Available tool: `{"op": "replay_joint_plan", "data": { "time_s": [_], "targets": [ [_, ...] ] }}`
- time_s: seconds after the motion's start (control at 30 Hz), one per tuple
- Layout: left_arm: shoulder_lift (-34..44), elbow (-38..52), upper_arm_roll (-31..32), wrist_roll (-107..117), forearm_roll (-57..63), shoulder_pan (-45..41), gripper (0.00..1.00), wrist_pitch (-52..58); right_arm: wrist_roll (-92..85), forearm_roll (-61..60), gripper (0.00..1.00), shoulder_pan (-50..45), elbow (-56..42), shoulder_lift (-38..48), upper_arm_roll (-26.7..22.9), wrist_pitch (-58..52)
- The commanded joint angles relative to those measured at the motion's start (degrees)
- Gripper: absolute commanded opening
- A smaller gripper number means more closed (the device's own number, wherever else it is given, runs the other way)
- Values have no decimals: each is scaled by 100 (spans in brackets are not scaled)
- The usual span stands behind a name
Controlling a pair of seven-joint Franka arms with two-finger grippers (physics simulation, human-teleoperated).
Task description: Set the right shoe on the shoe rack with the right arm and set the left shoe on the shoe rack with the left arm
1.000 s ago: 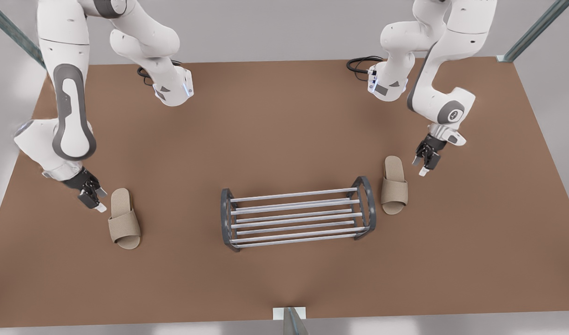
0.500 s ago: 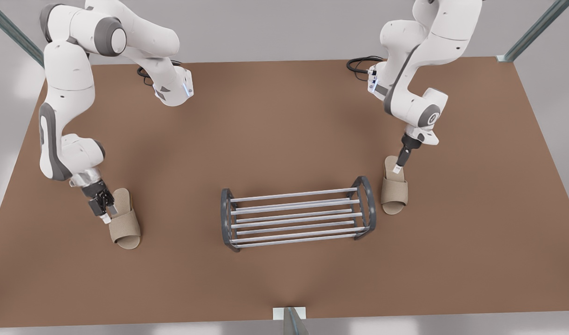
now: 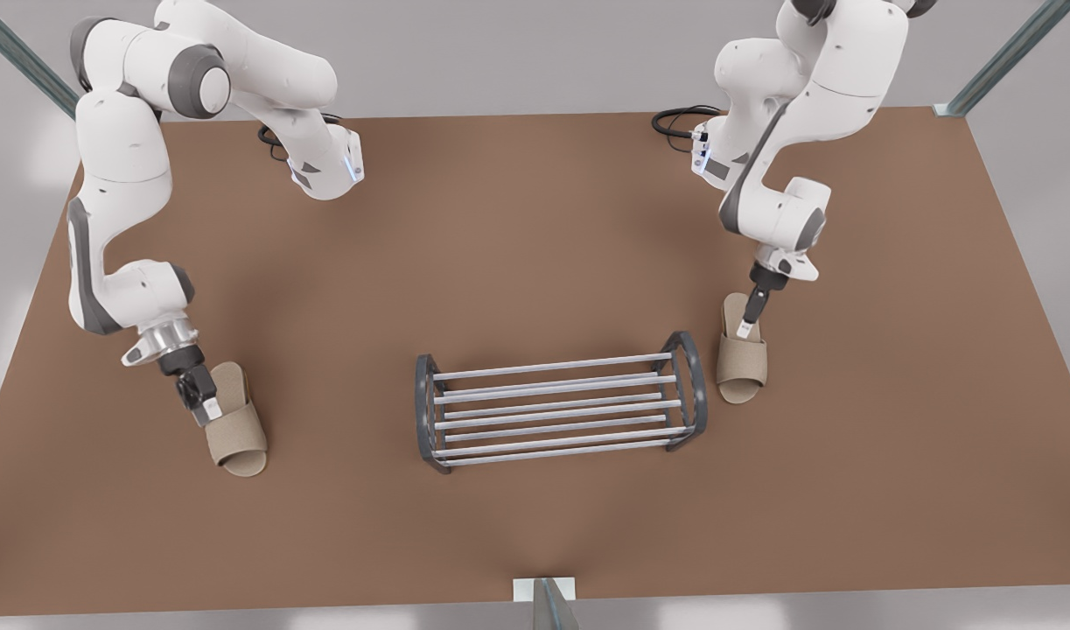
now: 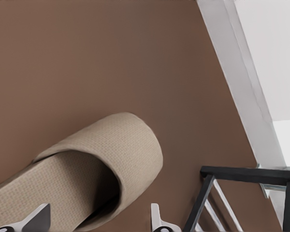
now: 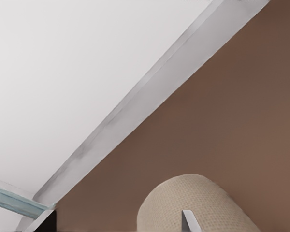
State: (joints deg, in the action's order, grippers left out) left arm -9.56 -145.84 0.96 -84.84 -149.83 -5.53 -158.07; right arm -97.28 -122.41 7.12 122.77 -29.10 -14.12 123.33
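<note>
Since a second ago both arms have swung in from beside the slippers to over them. The slipper on the front view's left now lies slightly nearer the camera than it did half a second ago.

The right gripper [image 3: 204, 408] is on the front view's left, low over the heel end of the right shoe [image 3: 239, 430]. That shoe lies flat on the brown table [image 3: 535, 245], well apart from the shoe rack [image 3: 559, 404]. In the right wrist view one pale fingertip [image 5: 188, 220] stands in front of the shoe's strap, and I cannot tell whether this gripper is spread or closed.

The left gripper [image 3: 744, 327] is on the front view's right, pointing down onto the heel end of the left shoe [image 3: 743, 366]. That shoe lies flat on the table just beside the rack's dark end frame. In the left wrist view the two fingers [image 4: 35, 218] are spread wide, one over the shoe's insole and the other off its rack side. The finger on the rack side stands clear of the fabric.

The rack stands upright in the middle of the table between the two shoes, with nothing on its bars.
</note>
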Motion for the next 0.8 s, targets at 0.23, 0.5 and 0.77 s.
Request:
{"op": "replay_joint_plan", "data": {
  "time_s": [0.23,0.5,0.77],
  "targets": [
    [-433,390,1,-1017,-239,70,100,321,315,85,96,123,107,-34,208,-1241],
    [-512,583,10,398,-195,96,100,558,974,209,96,351,406,10,208,-1241],
    [-802,856,27,609,-222,105,100,690,1264,297,96,580,687,-61,287,-1540]
  ]
}}
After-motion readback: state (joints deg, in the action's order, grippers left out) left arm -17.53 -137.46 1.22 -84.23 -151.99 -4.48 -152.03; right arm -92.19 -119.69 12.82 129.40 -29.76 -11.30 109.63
